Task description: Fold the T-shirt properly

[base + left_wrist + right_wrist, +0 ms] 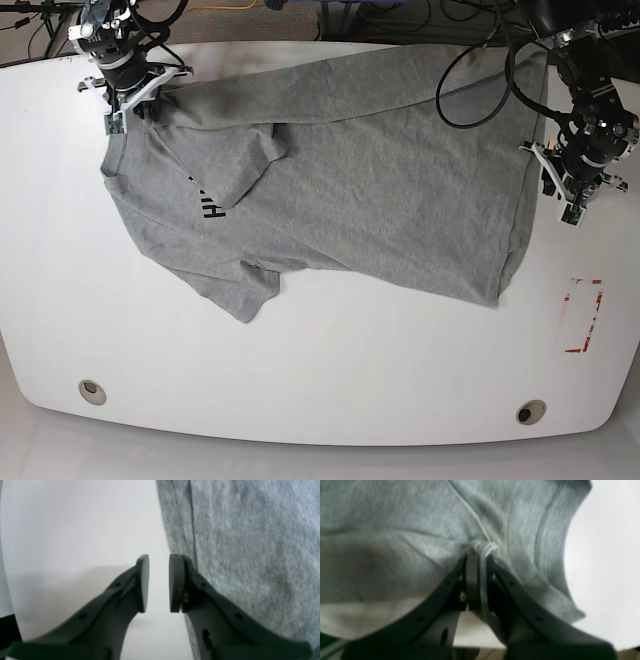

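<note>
Left end effector [159,582], seen from the left wrist camera, has its two dark pads standing apart with bare white counter [75,530] showing through the gap; nothing lies between them, and the heather-grey T-shirt [250,542] fills the right half of that view, its stitched edge running just beside the right-hand pad. From the right wrist camera, the right end effector [478,562] is clenched on a bunched ridge of the T-shirt [395,530], with pale gathered cloth pinched between the pads and creases fanning out from the grip; a ribbed curved edge of the shirt sits to the right, with white counter [607,567] beyond it. From the base camera, the T-shirt [380,190] lies spread and rumpled across the upper middle of the white counter [300,380], with part of it folded over on the picture's left and black letters partly showing there. The right end effector [116,112] sits at the shirt's upper-left corner in that view, gripping the fabric, while the left end effector [570,205] hangs at the shirt's right edge. A red-outlined mark [583,316] lies on the counter near the lower right.
</note>
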Available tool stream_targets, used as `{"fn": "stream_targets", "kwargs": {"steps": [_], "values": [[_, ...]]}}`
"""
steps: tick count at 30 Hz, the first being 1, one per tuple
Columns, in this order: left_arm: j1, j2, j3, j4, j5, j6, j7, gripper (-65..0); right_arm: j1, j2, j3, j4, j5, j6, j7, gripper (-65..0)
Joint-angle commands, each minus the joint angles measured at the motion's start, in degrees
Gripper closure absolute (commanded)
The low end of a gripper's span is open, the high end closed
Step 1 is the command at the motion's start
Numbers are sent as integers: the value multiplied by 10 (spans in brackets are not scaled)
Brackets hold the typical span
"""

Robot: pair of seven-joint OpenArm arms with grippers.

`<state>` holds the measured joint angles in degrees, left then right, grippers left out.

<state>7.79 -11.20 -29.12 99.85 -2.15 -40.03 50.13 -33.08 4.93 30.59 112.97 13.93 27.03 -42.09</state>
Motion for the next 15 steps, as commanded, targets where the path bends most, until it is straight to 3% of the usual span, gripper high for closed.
{"fn": "stream_targets", "kwargs": {"steps": [1, 15], "values": [[-5, -8, 3, 9, -4, 0, -9, -131, -15, 4, 1, 13, 4, -1, 12, -48], [-2, -11, 17, -5, -4, 0, -9, -132, -56, 7, 3, 13, 4, -1, 12, -59]]}}
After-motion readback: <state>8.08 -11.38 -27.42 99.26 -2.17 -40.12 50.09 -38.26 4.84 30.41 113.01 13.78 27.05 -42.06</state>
